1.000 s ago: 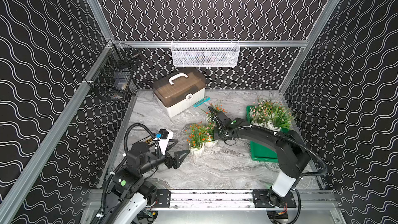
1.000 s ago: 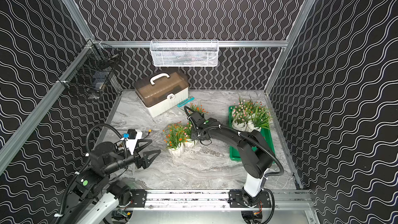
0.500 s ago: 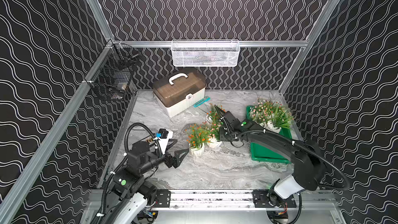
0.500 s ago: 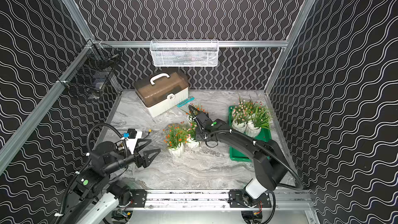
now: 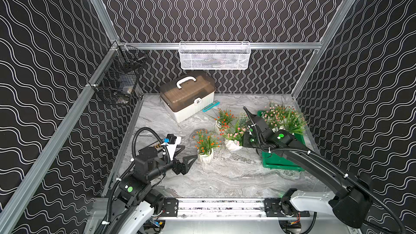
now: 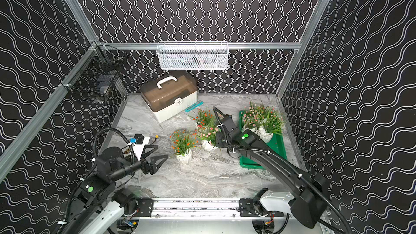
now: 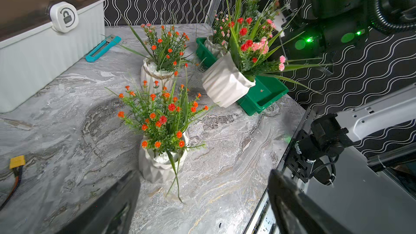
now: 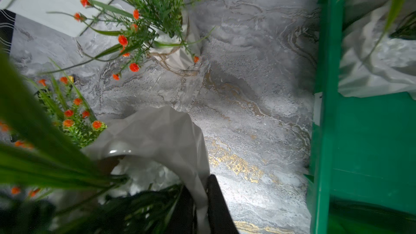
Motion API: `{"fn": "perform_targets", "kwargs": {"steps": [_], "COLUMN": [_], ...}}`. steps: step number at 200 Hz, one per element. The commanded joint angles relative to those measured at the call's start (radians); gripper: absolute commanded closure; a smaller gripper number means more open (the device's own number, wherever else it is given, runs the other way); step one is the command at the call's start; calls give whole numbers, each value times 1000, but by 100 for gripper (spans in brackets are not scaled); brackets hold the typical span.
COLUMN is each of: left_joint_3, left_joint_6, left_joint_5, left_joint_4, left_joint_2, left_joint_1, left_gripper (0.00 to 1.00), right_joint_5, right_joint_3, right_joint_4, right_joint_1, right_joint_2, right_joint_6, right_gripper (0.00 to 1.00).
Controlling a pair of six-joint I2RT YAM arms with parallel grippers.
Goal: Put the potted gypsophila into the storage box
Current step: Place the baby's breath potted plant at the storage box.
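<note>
**Pink-flowered pot held in the air left of the green tray**

Right gripper (image 8: 201, 207): jaws pinched tight on the rim wall of a small white ribbed pot of green sprigs with pink flowers (image 5: 232, 144). The pot is tilted, with its base clear of the grey marbled tabletop (image 5: 225, 176). It hangs well to the left of the shallow bright-green rectangular plastic tray (image 5: 281, 162), right of centre in both top views, and is not inside the tray.

At least two more white pots with pink blooms (image 5: 279, 120) stand in the tray's far end.

Two orange-flowered white pots are on the tabletop: one at frame centre (image 5: 205, 157) and one behind it (image 5: 219, 125).

Left gripper (image 5: 189, 151): jaws spread wide, holding nothing. Its tips are near the centre pot but not touching it.

A white case with brown translucent lid (image 5: 188, 100) stands at the back, with a teal utility knife (image 5: 211, 106) just beside it. A white wire-mesh basket (image 5: 215, 56) hangs on the back rail.
</note>
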Motion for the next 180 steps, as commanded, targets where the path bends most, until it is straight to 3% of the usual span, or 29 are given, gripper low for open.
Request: {"fn": "perform_targets", "kwargs": {"steps": [1,115,180], "left_joint_3": [6,6,4], "left_joint_6": [9,9,9], "left_joint_5": [-4,5,10], "left_joint_4": [13,16,18], "left_joint_2": [-1,0,-4], "left_joint_1": [1,1,1], "left_gripper": [8,8,8], "right_joint_5": [20,34,63], "right_joint_3": [2,23,5], "right_joint_4": [-5,-112,-124], "right_joint_1": [-17,-141,-281], "right_joint_2": [-42,-205,-277], "right_joint_6": [0,-26,-35], "right_gripper": [100,100,100]}}
